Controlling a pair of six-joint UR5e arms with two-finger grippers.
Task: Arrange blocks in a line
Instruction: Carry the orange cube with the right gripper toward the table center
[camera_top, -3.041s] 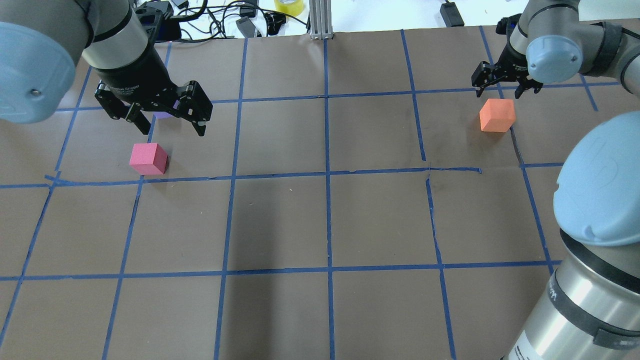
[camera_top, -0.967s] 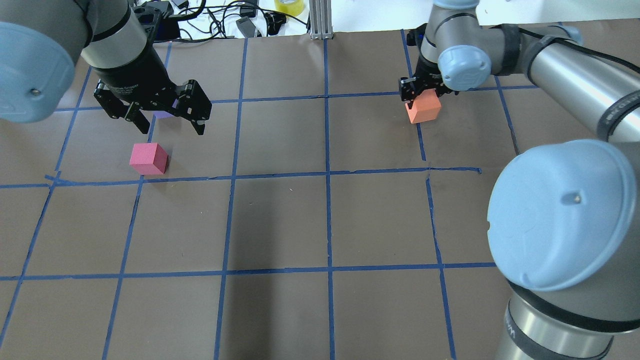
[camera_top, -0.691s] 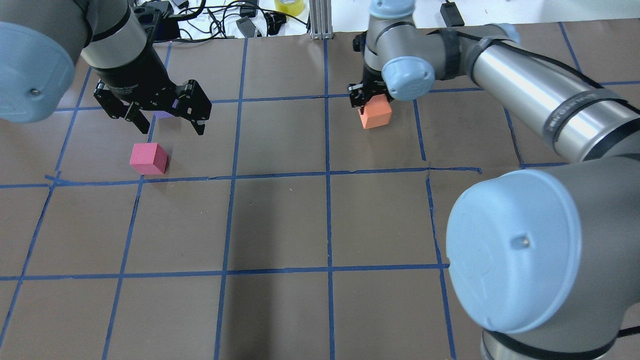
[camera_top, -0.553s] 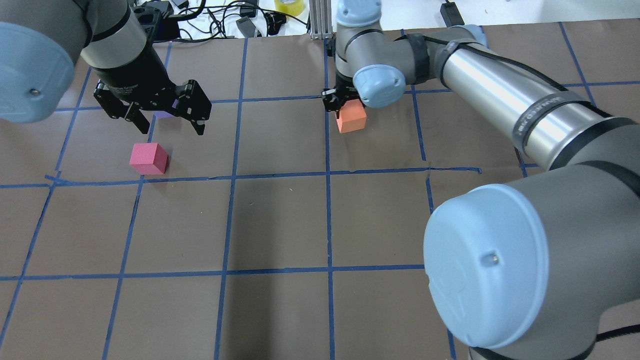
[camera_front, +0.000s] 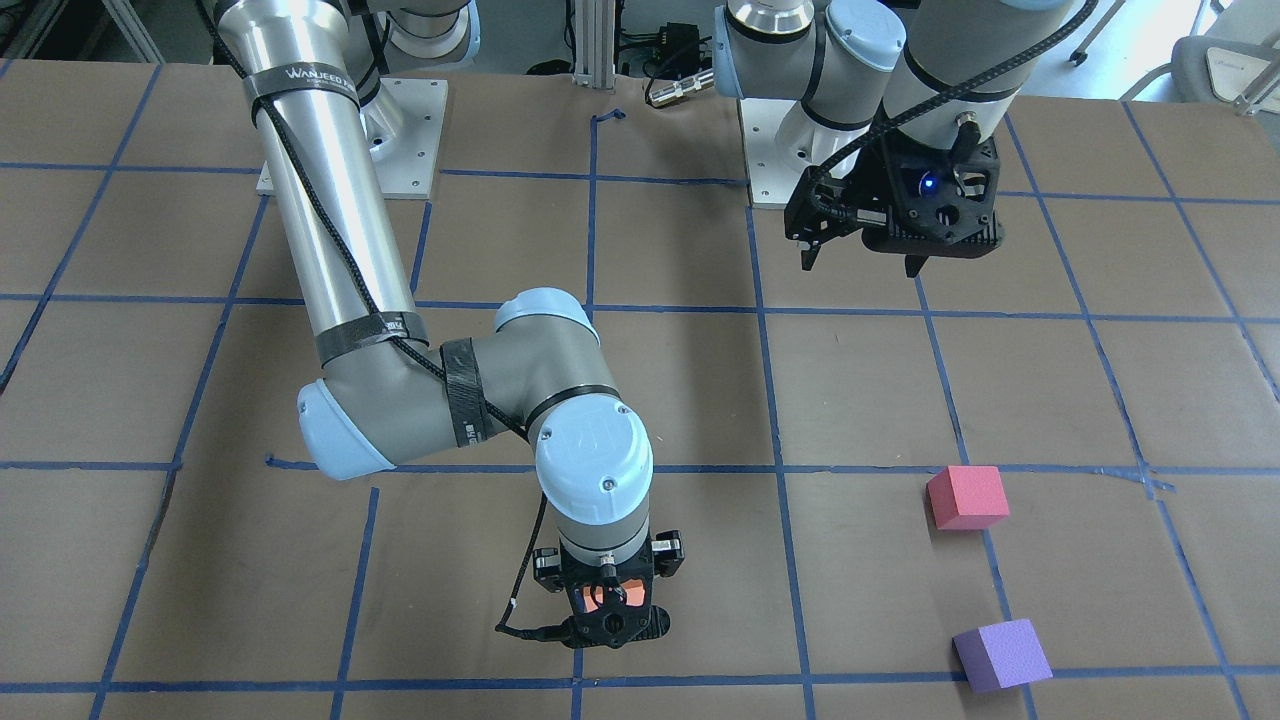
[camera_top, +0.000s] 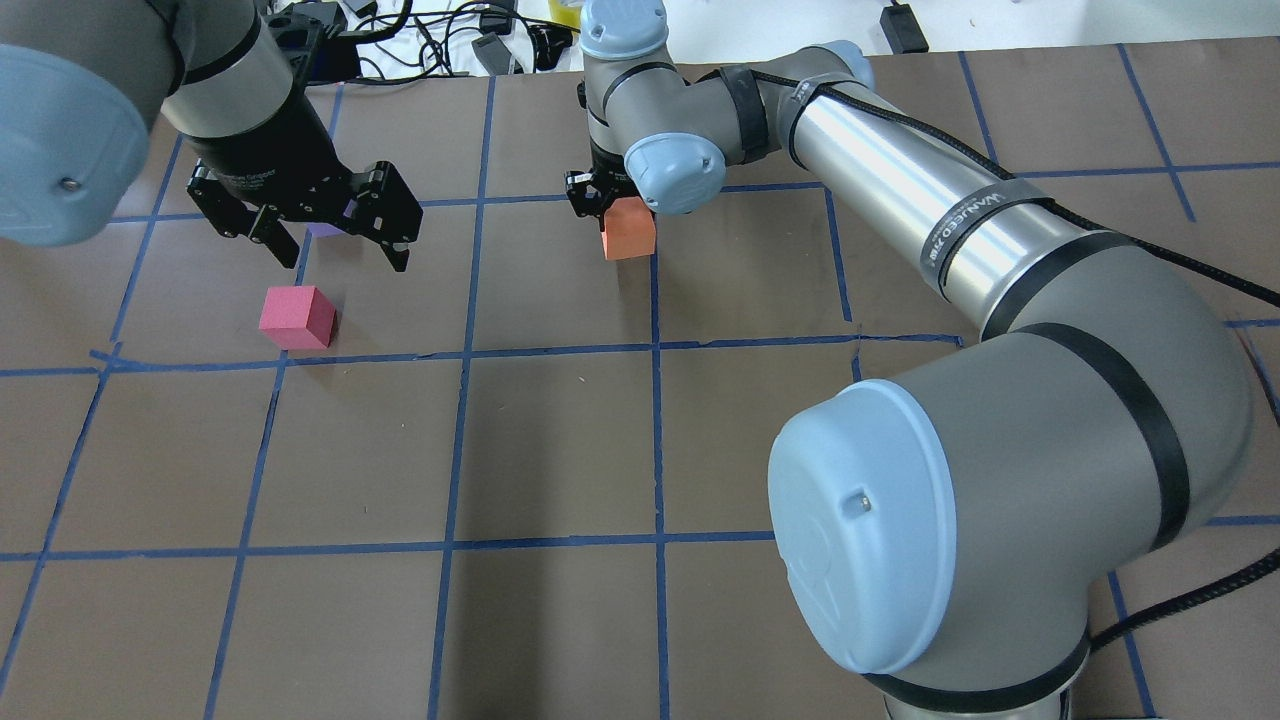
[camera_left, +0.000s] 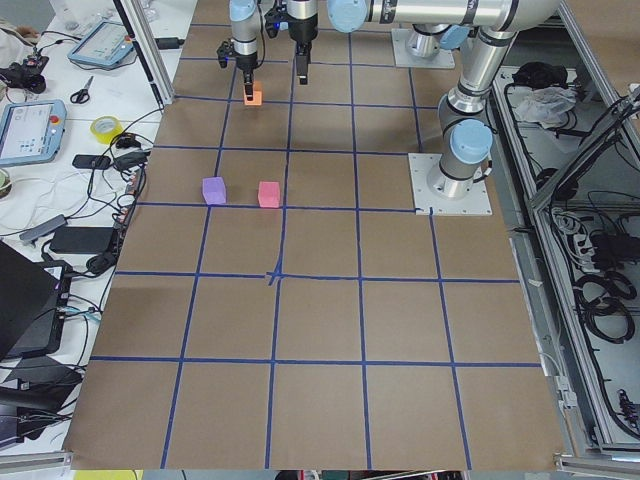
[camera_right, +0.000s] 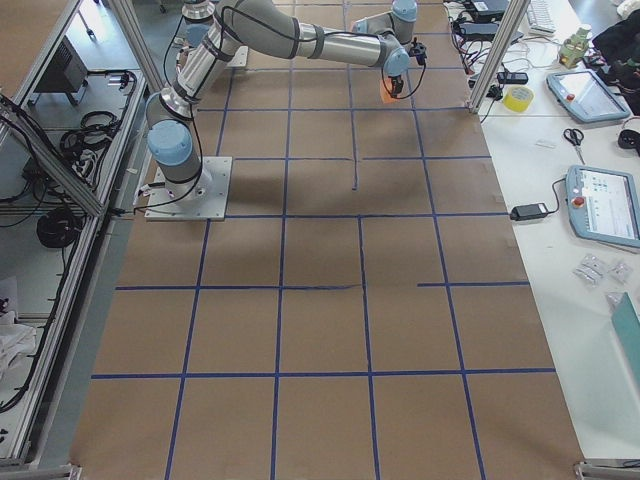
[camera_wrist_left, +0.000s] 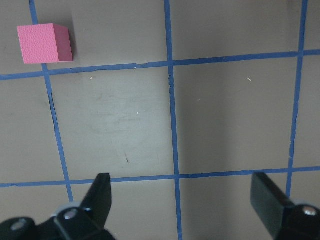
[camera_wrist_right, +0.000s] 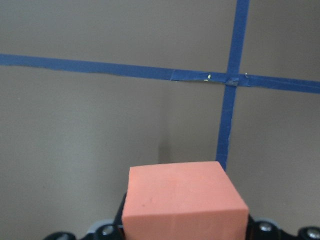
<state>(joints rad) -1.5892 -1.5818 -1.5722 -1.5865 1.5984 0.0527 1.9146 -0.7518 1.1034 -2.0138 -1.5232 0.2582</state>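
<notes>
My right gripper (camera_top: 622, 214) is shut on the orange block (camera_top: 630, 230) and holds it just above the table near the far middle. The block also fills the bottom of the right wrist view (camera_wrist_right: 182, 205) and shows between the fingers in the front view (camera_front: 606, 597). The pinkish-red block (camera_top: 296, 317) lies at the left. The purple block (camera_front: 1001, 655) lies just beyond it. In the overhead view my left gripper (camera_top: 345, 250) hides most of the purple block. That gripper hangs open and empty above the table, nearer the robot's base than the pink block (camera_wrist_left: 44, 43).
The table is covered in brown paper (camera_top: 560, 450) with a blue tape grid. Cables, a yellow tape roll (camera_top: 578, 10) and an aluminium post (camera_top: 640, 40) sit along the far edge. My right arm (camera_top: 900, 200) stretches across the table's right half.
My right gripper closed on the orange block at the far right and has carried it leftward to the table's middle. The left arm and the pink and purple blocks have not moved.
</notes>
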